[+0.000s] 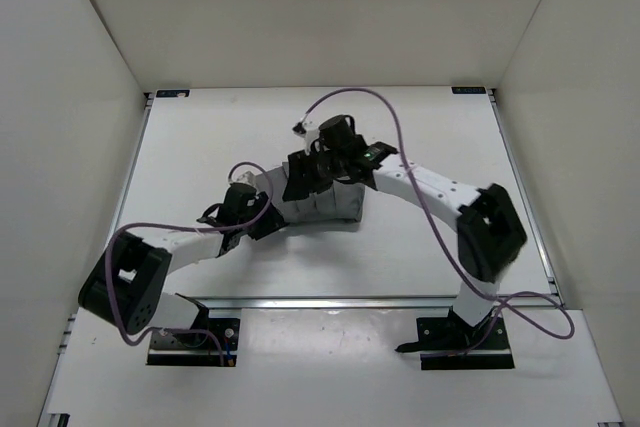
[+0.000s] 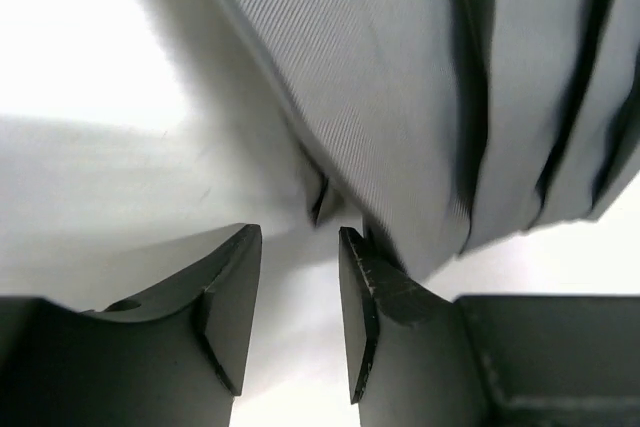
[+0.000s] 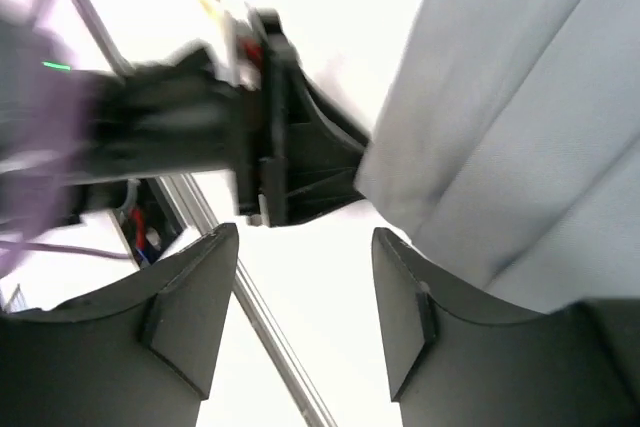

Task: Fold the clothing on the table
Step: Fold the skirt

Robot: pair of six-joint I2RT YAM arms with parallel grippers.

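While the clothing (image 1: pixel 328 205) lies on the bench (image 1: pixel 200 137), left gripper (image 2: pixel 300 237) is part open and right gripper (image 3: pixel 305 237) half open (both empty). The cloth is just beyond the left gripper's tips, beside the right gripper.

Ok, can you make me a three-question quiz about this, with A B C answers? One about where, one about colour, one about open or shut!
1. Where is the clothing? A) near the middle of the table; B) hanging off its edge; C) in a far corner.
2. What colour is it? A) red; B) grey; C) yellow.
3. How is the right tool? A) shut on the clothing; B) shut on a cable; C) open, holding nothing.
Answers: 1 A, the top view shows it mid-table; 2 B, the wrist views show grey pleats; 3 C, its fingers stand apart, nothing between them.
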